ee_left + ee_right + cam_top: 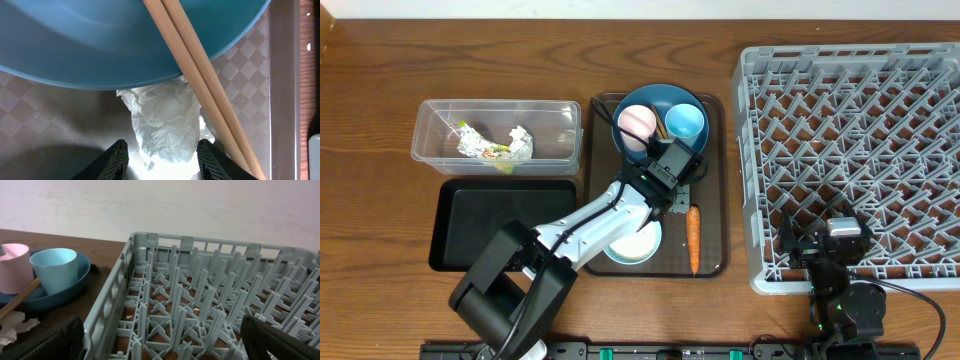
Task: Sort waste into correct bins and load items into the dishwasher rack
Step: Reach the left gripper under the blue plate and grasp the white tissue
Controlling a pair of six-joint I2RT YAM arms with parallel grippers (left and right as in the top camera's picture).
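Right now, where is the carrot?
Overhead view: the carrot lies on the right side of the brown tray, just right of the pale bowl and left of the rack.

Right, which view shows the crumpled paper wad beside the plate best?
Left wrist: the paper wad sits centred between the fingers. Overhead, the left gripper mostly hides it; the right wrist view catches only a white scrap at its edge.

The left arm has white shells between black joints; the left gripper has matte black fingers. Behind the right gripper, the right arm is black, with a grey block, green lights and a thin black cable.
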